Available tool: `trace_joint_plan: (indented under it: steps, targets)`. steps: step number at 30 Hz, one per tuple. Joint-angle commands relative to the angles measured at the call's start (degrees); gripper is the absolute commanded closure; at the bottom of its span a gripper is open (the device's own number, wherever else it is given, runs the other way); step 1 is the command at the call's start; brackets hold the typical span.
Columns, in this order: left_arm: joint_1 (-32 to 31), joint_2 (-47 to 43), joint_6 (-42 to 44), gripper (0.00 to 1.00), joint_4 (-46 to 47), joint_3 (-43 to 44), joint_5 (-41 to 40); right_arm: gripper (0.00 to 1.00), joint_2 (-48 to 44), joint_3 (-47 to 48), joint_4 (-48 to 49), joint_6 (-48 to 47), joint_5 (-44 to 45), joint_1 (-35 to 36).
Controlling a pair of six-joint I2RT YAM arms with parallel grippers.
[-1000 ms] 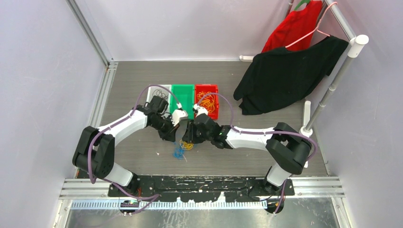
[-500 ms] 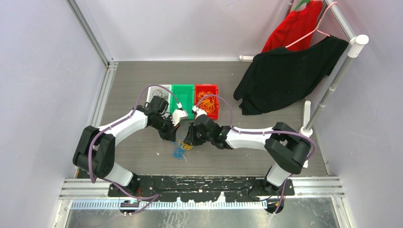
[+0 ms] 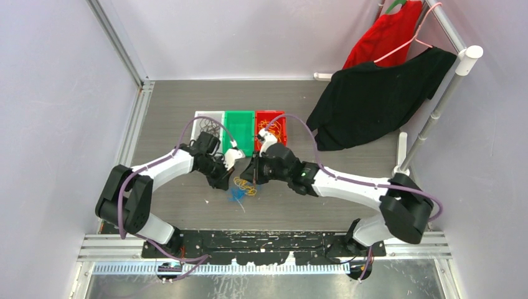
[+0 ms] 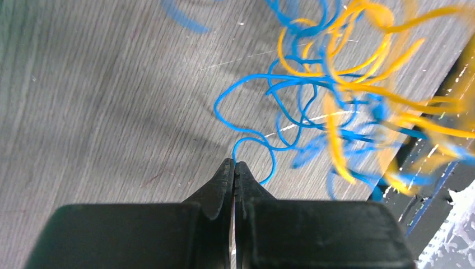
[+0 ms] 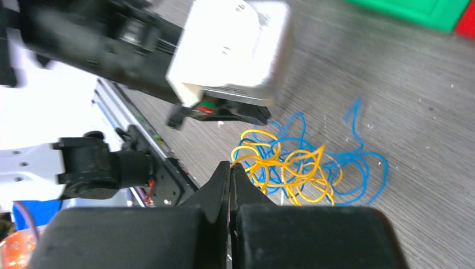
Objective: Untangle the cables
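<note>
A loose tangle of thin blue and orange-yellow cables [image 3: 243, 189] lies on the grey table between my two grippers. My left gripper [image 3: 229, 181] is at the tangle's left edge. In the left wrist view it [image 4: 233, 164] is shut on the end of a blue cable [image 4: 244, 84], with orange strands [image 4: 335, 131] looping beyond. My right gripper [image 3: 252, 176] is at the tangle's upper right. In the right wrist view it [image 5: 230, 167] is shut, with an orange cable [image 5: 291, 168] running into its tip; blue loops [image 5: 354, 112] spread behind. No dark strand shows in the tangle.
Three bins stand behind the grippers: a white one [image 3: 200, 118] with dark strands, a green one [image 3: 240, 115] and a red one [image 3: 281, 140] with orange strands. Black cloth [image 3: 373, 99] and a red garment [image 3: 386, 34] hang on a rack [image 3: 436, 106] at the back right.
The right arm has swung its elbow outward and its gripper has moved back and up. The tangle has shifted slightly away from the front edge and is pulled more open. The left gripper has barely moved.
</note>
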Motion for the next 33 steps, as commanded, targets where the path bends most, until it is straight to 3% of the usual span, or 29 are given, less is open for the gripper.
trace_joint_plan:
  steps: [1,7,13,18,20,21,27,33]
  targets:
    - [0.29,-2.60,-2.82,1.00,5.19,-2.69,-1.66,0.99,-6.86,-0.81,2.52,-1.67,-0.62,-0.57]
    - [1.26,-7.41,-3.14,1.00,2.89,-3.53,-1.23,0.99,-12.40,-2.21,4.14,-1.56,-1.71,-2.08]
    - [9.59,-12.67,-2.06,0.96,-10.94,5.14,9.85,0.99,-13.56,-1.28,3.67,-2.90,-3.05,-2.17]
    - [13.53,-17.31,-0.25,0.45,-25.34,15.89,18.09,0.99,-10.20,0.96,4.73,-2.03,-4.76,-2.11]
    - [13.49,-18.22,-2.36,0.22,-27.32,18.14,20.94,0.99,-8.04,2.75,6.00,-1.04,-6.34,-2.03]
    - [13.49,-18.64,-4.69,0.15,-26.87,18.53,22.35,0.99,-7.06,3.65,6.57,-0.64,-7.20,-1.99]
    - [13.15,-20.56,-11.36,0.14,-20.29,15.50,27.53,0.99,-3.19,8.07,10.06,0.72,-9.08,-0.80]
    - [12.81,-23.39,-8.75,0.27,-14.42,10.53,26.36,0.99,-2.27,8.10,14.65,3.96,-11.08,-0.53]
